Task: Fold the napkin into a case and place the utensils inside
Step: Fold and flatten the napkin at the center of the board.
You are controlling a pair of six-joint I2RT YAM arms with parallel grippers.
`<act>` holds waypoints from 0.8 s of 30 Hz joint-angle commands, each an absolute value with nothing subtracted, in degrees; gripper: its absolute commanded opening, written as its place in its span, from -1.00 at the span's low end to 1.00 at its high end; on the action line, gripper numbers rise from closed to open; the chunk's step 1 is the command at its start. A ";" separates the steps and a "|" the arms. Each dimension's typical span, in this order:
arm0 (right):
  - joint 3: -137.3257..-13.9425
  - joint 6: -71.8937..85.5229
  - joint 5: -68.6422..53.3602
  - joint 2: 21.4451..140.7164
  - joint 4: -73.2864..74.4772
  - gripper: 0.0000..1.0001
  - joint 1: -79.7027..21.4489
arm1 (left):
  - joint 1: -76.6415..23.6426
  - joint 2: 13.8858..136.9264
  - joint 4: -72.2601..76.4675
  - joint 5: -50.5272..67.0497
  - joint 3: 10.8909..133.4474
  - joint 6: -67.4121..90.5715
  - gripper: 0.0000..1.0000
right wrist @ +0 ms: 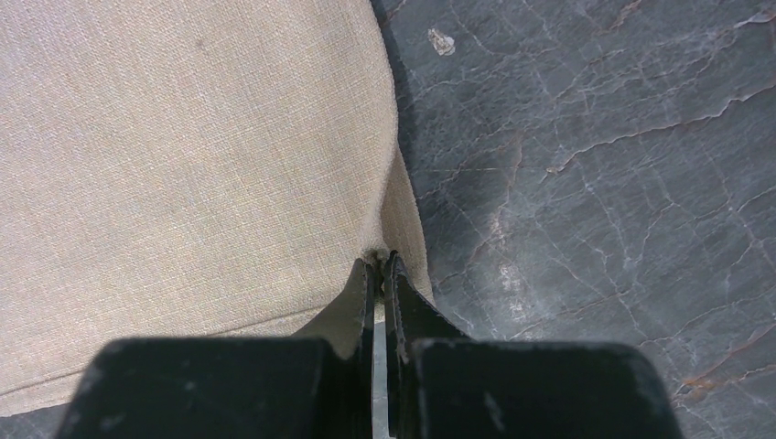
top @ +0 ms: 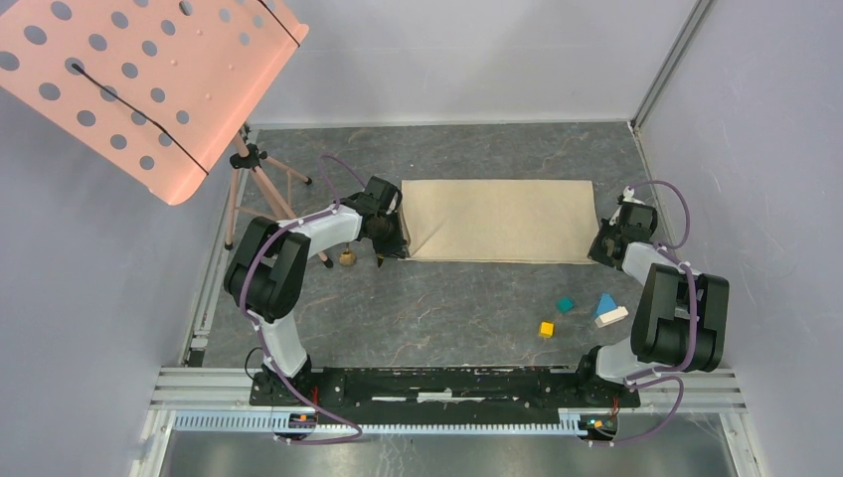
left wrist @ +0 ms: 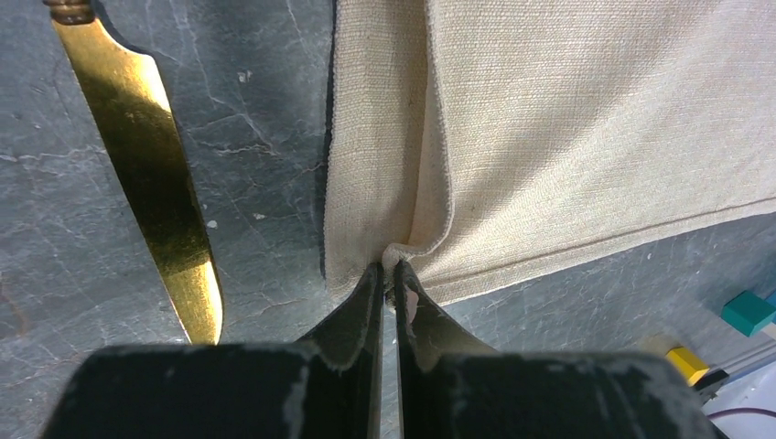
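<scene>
The left tool (left wrist: 386, 274) is clamped shut on the near-left corner of the napkin (top: 497, 219). The right tool (right wrist: 378, 265) pinches the near-right corner, about to let go of that folded edge, now laid down. The napkin lies flat toward the far edge of the bench (top: 447, 308), with the knife (left wrist: 165, 183) beside it.

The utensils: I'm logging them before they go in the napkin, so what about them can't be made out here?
Knife: the left wrist view shows only the gold blade; the top edge cuts off the handle.
Top view: the left arm hides the knife; a small tan bit beside it is too small to name.
Spoon: not identifiable in any view.
Right wrist view: only the napkin and bare table; no utensil.
</scene>
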State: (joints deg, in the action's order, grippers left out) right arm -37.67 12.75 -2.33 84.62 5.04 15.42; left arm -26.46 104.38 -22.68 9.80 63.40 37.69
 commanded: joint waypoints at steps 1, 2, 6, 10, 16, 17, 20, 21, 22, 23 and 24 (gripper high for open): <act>-37.79 12.61 -0.35 84.88 3.04 -1.00 15.49 | -26.29 103.85 -24.83 6.12 65.04 36.18 -0.95; -37.79 12.60 -0.35 84.79 2.93 -1.00 15.51 | -26.31 103.48 -24.77 5.82 64.91 36.11 -0.94; -38.20 12.60 -1.13 84.16 3.15 -0.76 15.49 | -26.34 101.46 -24.15 3.81 64.15 35.98 -0.71; -38.04 11.99 -0.35 80.84 5.30 -0.31 15.49 | -26.34 98.44 -25.51 2.40 63.78 35.59 -0.23; -38.62 10.32 4.20 72.02 7.70 0.44 15.25 | -27.81 87.97 -27.08 3.11 60.21 35.79 0.11; -38.67 10.29 2.75 71.01 7.00 0.57 14.99 | -28.34 86.92 -26.71 2.93 60.41 35.65 0.15; -38.20 11.35 -7.26 71.85 1.69 0.86 14.82 | -29.55 87.45 -21.94 6.13 62.67 35.82 0.26; -38.44 12.32 -11.33 73.52 0.50 0.90 14.84 | -30.06 88.58 -19.81 6.27 63.90 36.25 0.33; -38.73 13.24 -15.68 75.18 -2.50 0.91 14.80 | -30.65 89.90 -17.62 6.03 64.88 36.49 0.35; -39.11 14.37 -17.71 77.22 -3.95 0.91 14.81 | -31.06 91.81 -15.47 6.22 66.14 36.90 0.36; -39.17 15.26 -18.54 78.67 -5.20 0.91 14.77 | -31.21 93.79 -13.89 6.68 67.11 37.48 0.36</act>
State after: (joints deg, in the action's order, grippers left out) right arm -37.71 12.12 -6.90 73.28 2.70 15.09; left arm -29.93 88.60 -23.14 5.06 62.72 37.52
